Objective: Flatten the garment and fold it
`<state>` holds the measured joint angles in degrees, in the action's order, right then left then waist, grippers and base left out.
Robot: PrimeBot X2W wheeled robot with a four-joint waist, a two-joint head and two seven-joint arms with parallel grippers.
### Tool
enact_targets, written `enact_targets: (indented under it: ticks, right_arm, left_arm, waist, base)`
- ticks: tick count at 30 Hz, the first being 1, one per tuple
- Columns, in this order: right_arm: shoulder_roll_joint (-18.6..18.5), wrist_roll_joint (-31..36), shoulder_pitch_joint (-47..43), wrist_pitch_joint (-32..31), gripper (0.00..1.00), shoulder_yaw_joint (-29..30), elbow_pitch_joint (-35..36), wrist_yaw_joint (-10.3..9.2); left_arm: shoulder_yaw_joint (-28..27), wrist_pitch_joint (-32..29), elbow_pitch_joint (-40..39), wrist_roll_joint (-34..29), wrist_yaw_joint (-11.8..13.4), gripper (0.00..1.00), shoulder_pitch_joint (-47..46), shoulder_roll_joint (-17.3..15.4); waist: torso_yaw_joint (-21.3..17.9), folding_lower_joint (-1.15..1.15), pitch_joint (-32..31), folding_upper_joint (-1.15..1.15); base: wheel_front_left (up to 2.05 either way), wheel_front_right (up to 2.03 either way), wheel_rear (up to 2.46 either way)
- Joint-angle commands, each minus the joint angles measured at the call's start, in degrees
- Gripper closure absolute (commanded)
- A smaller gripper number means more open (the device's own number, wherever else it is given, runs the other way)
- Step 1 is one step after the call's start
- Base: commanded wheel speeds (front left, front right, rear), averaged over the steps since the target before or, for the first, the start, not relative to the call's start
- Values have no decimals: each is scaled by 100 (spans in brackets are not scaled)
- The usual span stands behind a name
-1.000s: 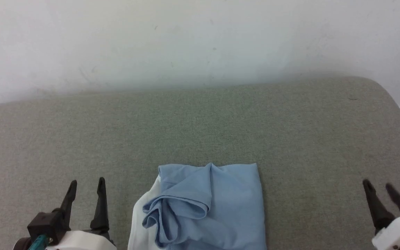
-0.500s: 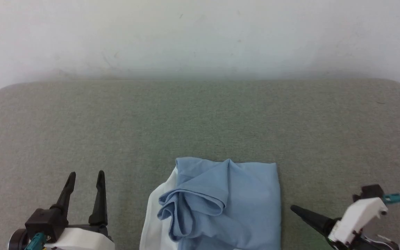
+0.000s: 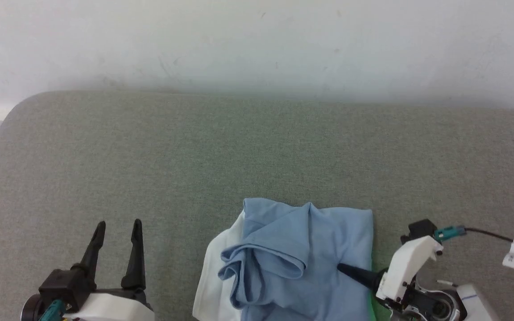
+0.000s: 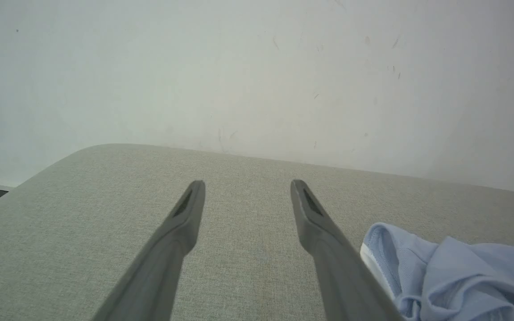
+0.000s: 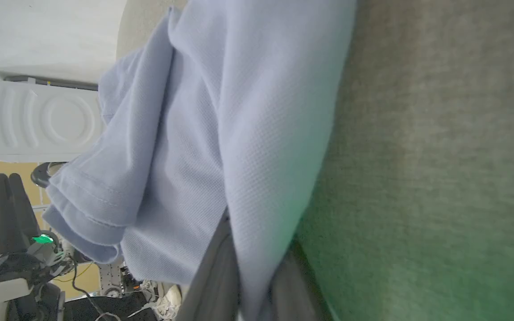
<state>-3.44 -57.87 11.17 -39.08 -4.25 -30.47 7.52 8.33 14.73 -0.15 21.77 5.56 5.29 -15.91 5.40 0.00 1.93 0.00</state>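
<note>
Right now the right gripper [image 3: 344,269] lies sideways, jaws pinched nearly shut on the edge of the garment [image 3: 310,249], one finger over the cloth and one under. The shirt spreads off beyond its fingertips, across the grey cushion [image 3: 194,156], toward the left gripper [image 3: 119,222]. That one gapes wide and empty, well apart from the bunched folds. I'd say the right arm does the pulling.

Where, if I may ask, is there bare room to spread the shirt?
Free: grey-green padded surface from white wall to light blue knit shirt, and between shirt and left end effector. Crowded: by the right end effector.
</note>
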Motion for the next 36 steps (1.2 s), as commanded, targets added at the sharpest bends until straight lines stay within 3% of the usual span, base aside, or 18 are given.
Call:
enact_targets:
  ticks: [1,7,9,16,21,25,30,36]
  right_arm:
    - [-167,246,179,198,100,-207,132,-3]
    - [-1138,1514,516,665,100,-1480,1188,-3]
    - [-1312,1712,585,678,100,-1702,1398,-3]
    - [-2462,2538,961,252,100,-2673,2509,-3]
    - [-2967,2646,1117,-97,100,-2727,2765,-3]
    - [-3222,2690,1216,-31,100,-2487,2556,-3]
    - [-3441,2827,1386,480,100,-2021,1871,-3]
    - [-3505,3013,1758,1194,100,-1479,720,-3]
  left_arm:
    - [-80,27,25,-69,-64,0,-9,80]
    - [-228,27,21,-175,-169,0,51,204]
    - [-255,27,11,-191,-181,0,63,227]
    - [-344,27,-51,-307,-307,0,65,413]
    - [-366,27,-170,-425,-413,0,-119,521]
    - [-364,27,-289,-556,-510,0,-373,505]
    - [-329,22,-422,-707,-619,0,-778,342]
    - [-197,-117,-614,-872,-753,0,-1384,137]
  waist:
    - [-47,0,-22,0]
    - [-394,0,-50,0]
    - [-488,0,-55,0]
    - [-1172,0,-12,0]
    - [-1735,0,374,0]
    - [-2128,0,881,0]
    - [-2464,0,1610,0]
    - [-2553,0,2351,0]
  base:
    - [0,0,0]
    - [0,0,0]
    - [0,0,0]
    - [0,0,0]
    - [0,0,0]
    - [0,0,0]
    - [0,0,0]
    - [0,0,0]
